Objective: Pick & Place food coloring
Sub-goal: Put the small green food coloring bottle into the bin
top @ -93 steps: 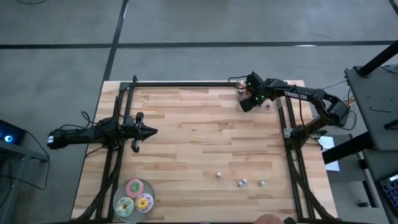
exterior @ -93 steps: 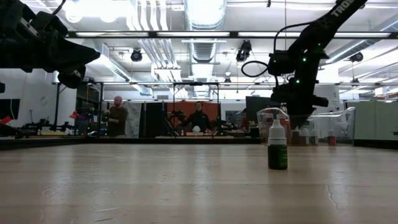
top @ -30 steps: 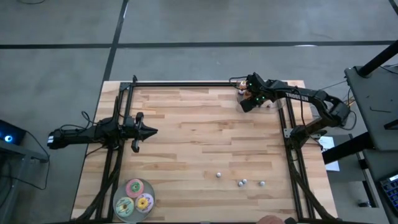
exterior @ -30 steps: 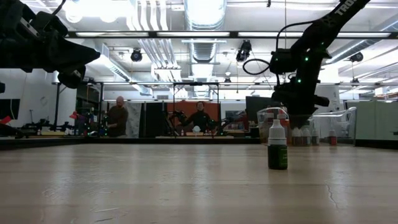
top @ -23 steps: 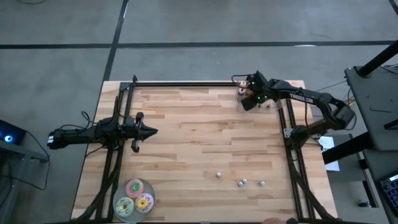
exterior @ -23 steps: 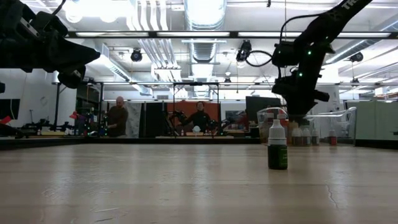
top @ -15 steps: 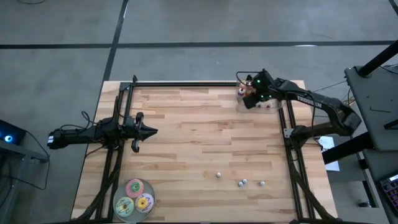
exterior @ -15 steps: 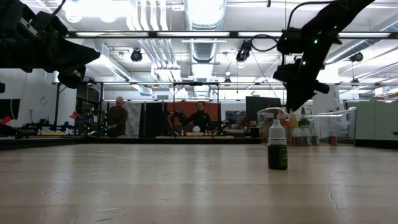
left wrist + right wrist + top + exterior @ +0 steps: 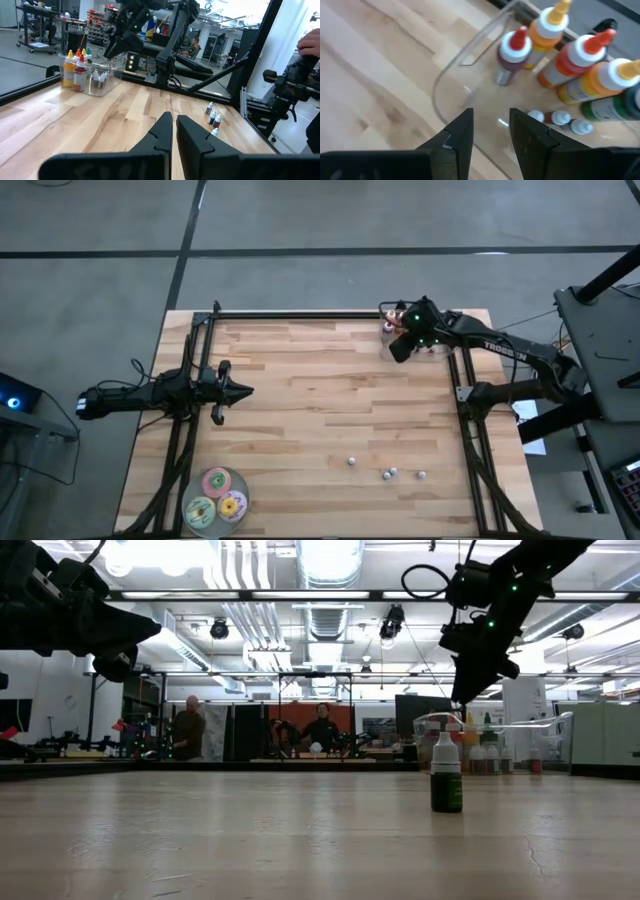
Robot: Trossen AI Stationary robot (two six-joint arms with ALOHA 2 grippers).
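Observation:
Four tiny food coloring bottles stand upright on the table near its near right part; one shows in the low view as a dark bottle with a white cap. More bottles stand upright in a clear container at the far right corner, and a few small ones stand on its floor. My right gripper hovers open above the container's curved rim and holds nothing. My left gripper waits shut above the table's left side.
Three flat round discs, pink, green and yellow, lie at the near left corner. A black frame runs along the far edge and both sides. Bare wood lies between the arms. People stand in the room behind the table.
My right gripper has risen from beside the container and shifted a little toward the far right corner, tipping to point more steeply down over the container's rim. The bottles and the left arm have stayed where they were.

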